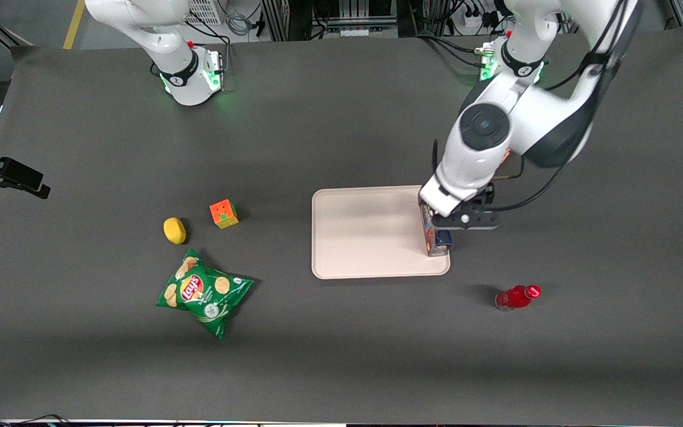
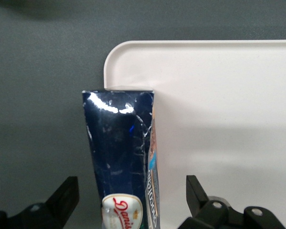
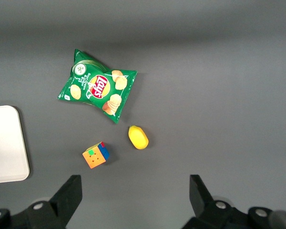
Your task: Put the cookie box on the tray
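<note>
Cookie box (image 2: 120, 162) lies along the tray (image 1: 365, 231) edge nearest the working arm, by a corner, apparently resting on the tray. Tool (image 2: 132, 202) above it, fingers (image 2: 62, 195) apart, not touching. Box sits on the tray, at most slightly over the rim, looks stable.

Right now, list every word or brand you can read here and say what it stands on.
"Lay's": on the green chip bag.
"Danis", cut off: on the white logo of the cookie box, lying on the tray edge between the gripper's open fingers.
Side print on the box: unreadable.
</note>
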Controlling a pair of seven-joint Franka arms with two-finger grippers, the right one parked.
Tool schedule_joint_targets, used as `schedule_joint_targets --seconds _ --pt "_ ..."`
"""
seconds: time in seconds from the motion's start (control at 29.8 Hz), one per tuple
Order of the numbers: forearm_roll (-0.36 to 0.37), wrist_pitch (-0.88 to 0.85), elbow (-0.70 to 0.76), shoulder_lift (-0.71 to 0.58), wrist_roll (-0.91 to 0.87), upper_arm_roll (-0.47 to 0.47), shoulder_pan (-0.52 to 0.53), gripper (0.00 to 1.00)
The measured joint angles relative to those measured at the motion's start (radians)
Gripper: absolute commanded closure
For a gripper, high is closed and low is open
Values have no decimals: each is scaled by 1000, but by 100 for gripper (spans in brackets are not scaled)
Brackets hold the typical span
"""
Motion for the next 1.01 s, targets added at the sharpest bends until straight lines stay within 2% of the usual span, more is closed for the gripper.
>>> schedule_joint_targets --seconds 0.27,0.4,0.54,0.64,0.84,1.01 --pt "-20 -87 117 -1 262 183 7 0" --pt "-39 -113 132 -8 303 258 11 0" --pt "-43 -122 124 -20 306 292 12 0" --pt "-49 -87 86 -35 304 312 11 0" --pt "-67 48 -91 -119 304 345 11 0" --pt "-73 90 -194 -183 304 351 11 0"
